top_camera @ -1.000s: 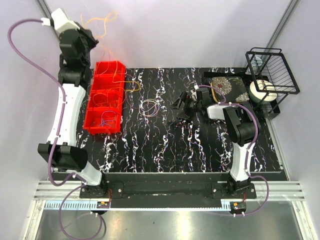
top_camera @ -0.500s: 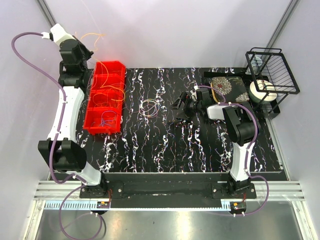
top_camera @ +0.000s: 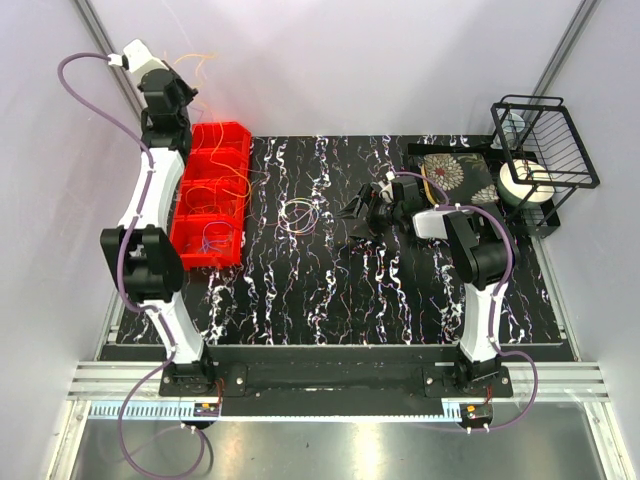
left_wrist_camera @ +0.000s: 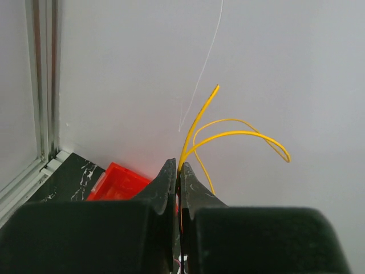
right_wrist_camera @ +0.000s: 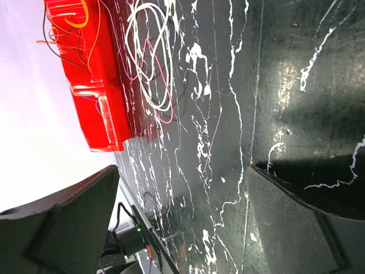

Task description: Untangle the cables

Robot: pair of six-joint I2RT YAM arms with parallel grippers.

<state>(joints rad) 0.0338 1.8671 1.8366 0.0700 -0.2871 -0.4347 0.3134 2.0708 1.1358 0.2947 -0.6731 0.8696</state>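
Plainly, the left pincer [left_wrist_camera: 177, 166] is clamped on a yellow cable [left_wrist_camera: 234, 135]. Its jaws are pressed together, with the strand's loop and free end sprouting above them. It is held high over the far end of the red bin [top_camera: 213, 195], close to the back wall. Most of the cables [right_wrist_camera: 76, 20] lie in that bin's compartments. A separate coil [top_camera: 298, 212] rests on the tabletop [top_camera: 330, 290], near the bin. The right pincer [top_camera: 357, 214] sits low near the middle of the tabletop, jaws wide apart and holding nothing, pointing toward that coil.

The lift will likely go best as a slow, straight pull, watching whether other loops rise with the yellow one. The overhead view is too coarse to show whether the hanging strand is snagged in the heap, though it probably is. If the heap starts to climb, the free right pincer could pin it down. The grip looks close to the strand's end, so a jerk might slip it free.
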